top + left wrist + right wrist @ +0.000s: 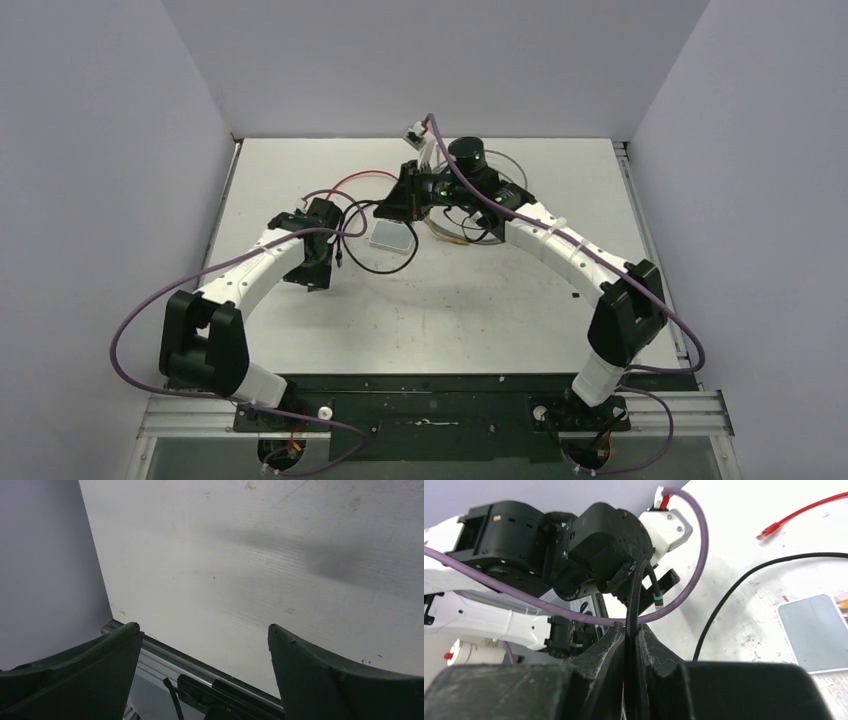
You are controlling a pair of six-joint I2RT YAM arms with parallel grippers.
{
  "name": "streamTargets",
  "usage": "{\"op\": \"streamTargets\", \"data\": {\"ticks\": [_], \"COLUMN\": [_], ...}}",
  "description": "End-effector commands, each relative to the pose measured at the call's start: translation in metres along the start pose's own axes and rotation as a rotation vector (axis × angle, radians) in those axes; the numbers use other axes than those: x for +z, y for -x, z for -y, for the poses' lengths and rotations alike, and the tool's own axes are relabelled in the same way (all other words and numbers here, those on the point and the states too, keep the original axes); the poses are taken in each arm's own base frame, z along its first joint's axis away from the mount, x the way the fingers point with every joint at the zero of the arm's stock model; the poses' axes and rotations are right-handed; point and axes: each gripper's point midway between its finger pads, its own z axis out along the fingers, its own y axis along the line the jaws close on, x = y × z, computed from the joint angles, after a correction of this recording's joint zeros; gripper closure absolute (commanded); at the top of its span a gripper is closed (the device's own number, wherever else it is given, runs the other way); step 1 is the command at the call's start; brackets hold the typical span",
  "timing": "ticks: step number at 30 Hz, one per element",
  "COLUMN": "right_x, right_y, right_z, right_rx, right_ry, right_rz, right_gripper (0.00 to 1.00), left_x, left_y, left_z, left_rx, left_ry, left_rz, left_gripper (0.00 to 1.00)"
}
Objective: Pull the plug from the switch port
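Switch (392, 236) flat on table (500, 300), mid-field, near right gripper (631, 630) | right gripper: jaws pinched tight on black cable (632, 602) | left gripper (205, 630): fingers spread wide, holding nothing, above table

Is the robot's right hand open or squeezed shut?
Shut. In the right wrist view, the right hand has its two fingers pressed together, pinching a thin black cable between them.

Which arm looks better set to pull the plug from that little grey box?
Probably right: the right end effector is shut on the black cable near the switch; the left end effector is open, farther away.
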Motion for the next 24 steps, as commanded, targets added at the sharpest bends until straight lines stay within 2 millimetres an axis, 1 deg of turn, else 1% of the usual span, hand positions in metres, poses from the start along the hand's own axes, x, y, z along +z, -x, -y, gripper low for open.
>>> {"op": "streamTargets", "data": {"ticks": [1, 4, 8, 14, 19, 24], "right_x": [-0.030, -0.041, -0.057, -0.081, -0.094, -0.103], "right_y": [0.044, 0.055, 0.062, 0.072, 0.073, 0.078], "right_z": [-0.020, -0.019, -0.015, -0.009, -0.003, -0.004], "right_rx": [-0.073, -0.085, -0.064, -0.006, 0.021, 0.018], "right_ry": [-0.010, -0.027, -0.050, -0.039, -0.075, -0.090], "right_rz": [0.166, 0.217, 0.276, 0.371, 0.417, 0.452], "right_gripper": [0.95, 0.95, 0.95, 0.95, 0.95, 0.95], "left_x": [-0.006, -0.005, -0.004, -0.003, 0.000, 0.006], "left_y": [0.010, 0.010, 0.010, 0.011, 0.010, 0.009], "left_z": [-0.006, -0.007, -0.005, -0.007, -0.008, -0.008], "left_rx": [0.004, 0.007, 0.012, 0.038, 0.050, 0.079], "left_ry": [0.035, 0.041, 0.037, 0.061, 0.084, 0.111], "left_rz": [0.017, 0.011, 0.007, -0.014, -0.035, -0.069], "left_gripper": [0.04, 0.04, 0.04, 0.04, 0.04, 0.04]}}
